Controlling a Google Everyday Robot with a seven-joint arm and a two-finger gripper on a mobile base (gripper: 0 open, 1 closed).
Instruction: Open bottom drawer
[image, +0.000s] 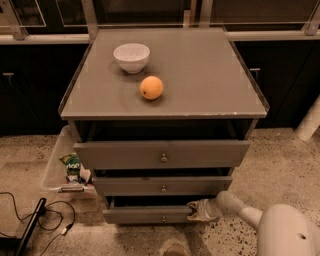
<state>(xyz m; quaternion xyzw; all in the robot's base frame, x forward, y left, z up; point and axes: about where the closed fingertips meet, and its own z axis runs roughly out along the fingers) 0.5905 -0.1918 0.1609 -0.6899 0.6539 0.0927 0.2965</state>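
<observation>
The grey cabinet has three drawers. The bottom drawer (150, 215) has the narrowest front and a small round knob (163, 218); it stands pulled out a little, with a dark gap above its front. My gripper (193, 210) is at the right end of that drawer's front, touching its upper edge, on the white arm (240, 210) that comes in from the lower right. The middle drawer (162, 185) and the top drawer (162, 154) also stand slightly out.
A white bowl (131, 57) and an orange (151, 87) sit on the cabinet top (210, 75). A clear bin (56, 165) with packets stands on the floor to the left. Black cables (45, 220) lie at the lower left. A white post (309, 120) stands at the right.
</observation>
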